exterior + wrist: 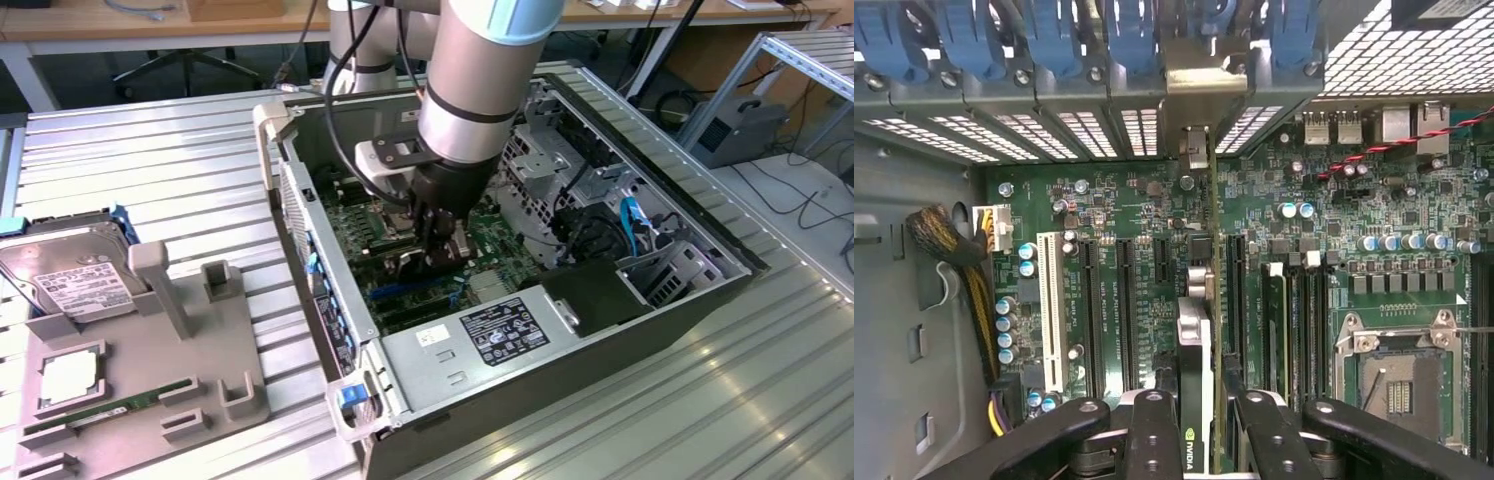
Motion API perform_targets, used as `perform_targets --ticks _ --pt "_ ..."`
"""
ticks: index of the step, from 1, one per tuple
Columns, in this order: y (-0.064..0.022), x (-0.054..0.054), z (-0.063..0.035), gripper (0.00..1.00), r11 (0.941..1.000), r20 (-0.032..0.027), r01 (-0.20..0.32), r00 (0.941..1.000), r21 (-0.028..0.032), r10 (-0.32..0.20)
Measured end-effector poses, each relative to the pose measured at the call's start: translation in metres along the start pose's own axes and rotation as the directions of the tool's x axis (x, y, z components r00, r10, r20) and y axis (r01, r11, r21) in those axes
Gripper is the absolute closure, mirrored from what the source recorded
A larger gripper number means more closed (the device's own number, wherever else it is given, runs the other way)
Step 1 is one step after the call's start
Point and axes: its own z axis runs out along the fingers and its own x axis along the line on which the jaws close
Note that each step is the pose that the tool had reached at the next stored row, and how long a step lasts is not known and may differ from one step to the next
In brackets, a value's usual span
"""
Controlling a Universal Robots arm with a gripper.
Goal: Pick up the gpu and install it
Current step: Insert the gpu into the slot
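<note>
The gpu (1195,345) stands on edge over the green motherboard (1354,200), in line with a long black expansion slot (1234,300). Its silver bracket (1199,85) lies against the case's rear slot openings. My gripper (1199,445) is shut on the card's near end, with a black finger (1150,435) on either side. In the exterior view, the gripper (434,255) reaches straight down into the open computer case (534,330). I cannot tell whether the card sits fully in the slot.
Blue slot latches (1054,40) line the case's rear wall. A CPU socket (1399,375) and memory slots (1304,320) lie beside the card. Outside the case, a grey holder (147,370) carries a hard drive (67,275), a processor (67,378) and a green memory stick (100,412).
</note>
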Motion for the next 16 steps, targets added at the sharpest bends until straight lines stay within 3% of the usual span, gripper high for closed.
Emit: perform_targets --ticks 7,12,16 --pt "0.0001 0.0000 0.0004 0.73 1.0000 0.0000 0.005 1.0000 0.0003 -0.005" --pt "0.0002 0.0000 0.0005 0.73 0.9999 0.0003 0.007 1.0000 0.0118 -0.007" --pt "0.0003 0.0000 0.0003 0.73 0.9999 0.0002 0.007 1.0000 0.0142 -0.007"
